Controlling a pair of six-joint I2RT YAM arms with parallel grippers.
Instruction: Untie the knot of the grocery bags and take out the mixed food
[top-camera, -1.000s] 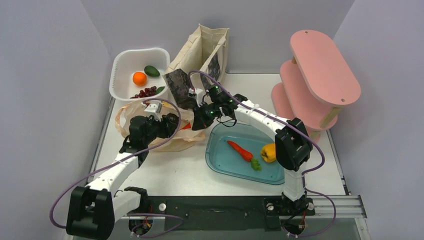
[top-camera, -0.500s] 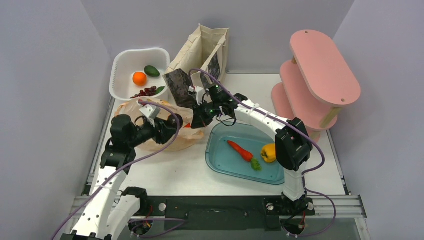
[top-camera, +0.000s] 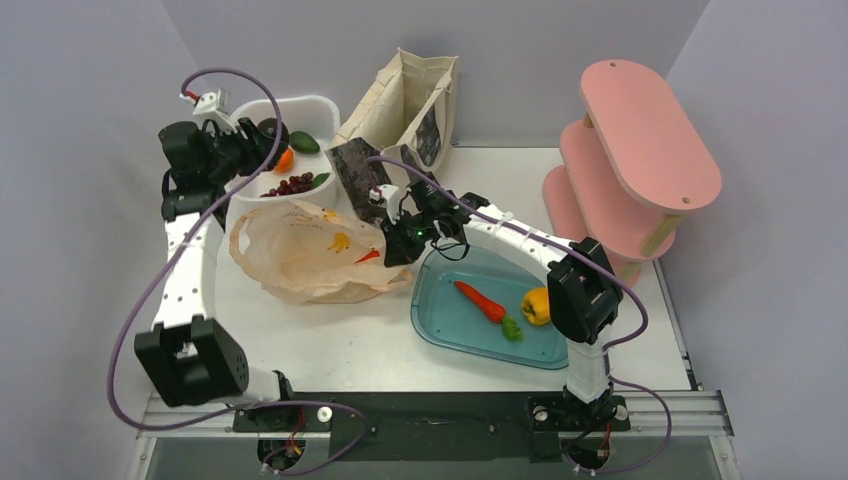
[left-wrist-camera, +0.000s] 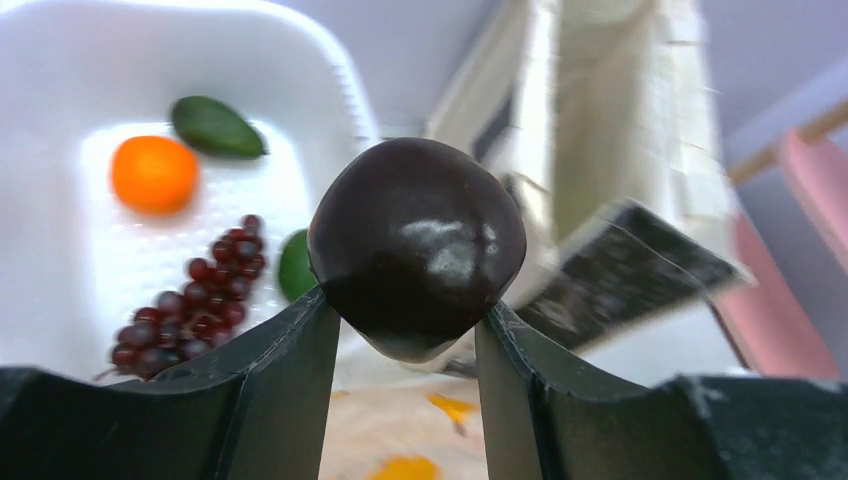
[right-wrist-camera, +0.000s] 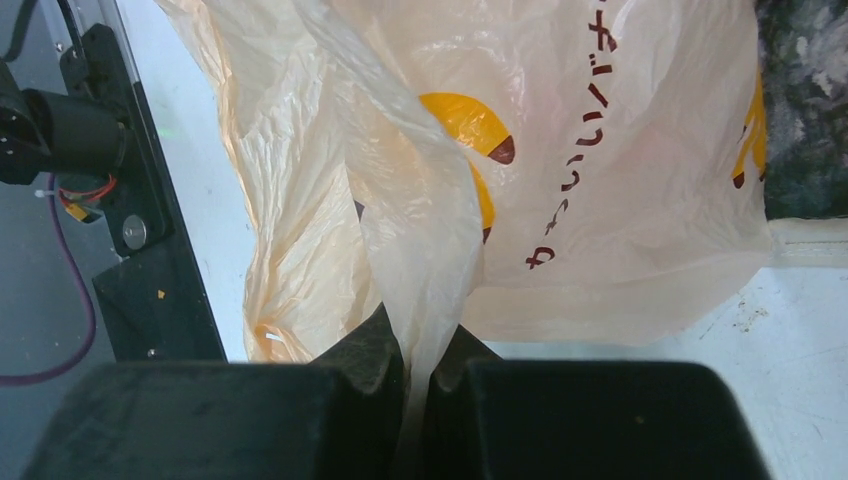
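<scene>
So my left tool (left-wrist-camera: 407, 312) held the dark avocado (left-wrist-camera: 415, 240) above the white basket (top-camera: 300, 101). My right tool (right-wrist-camera: 415, 368) pinched the peach plastic bag (right-wrist-camera: 620, 150) tight. One carrot (top-camera: 480, 301) lay in the blue tray (top-camera: 440, 332). I think a second carrot (top-camera: 367, 256) waited inside the bag.

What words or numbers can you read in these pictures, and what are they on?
plastic bag: a line of dark red printed characters, maybe Japanese, turned sideways on crinkled plastic; I cannot read them.
Top view: the same print is too small to read.
Nothing else shows words or numbers.
</scene>
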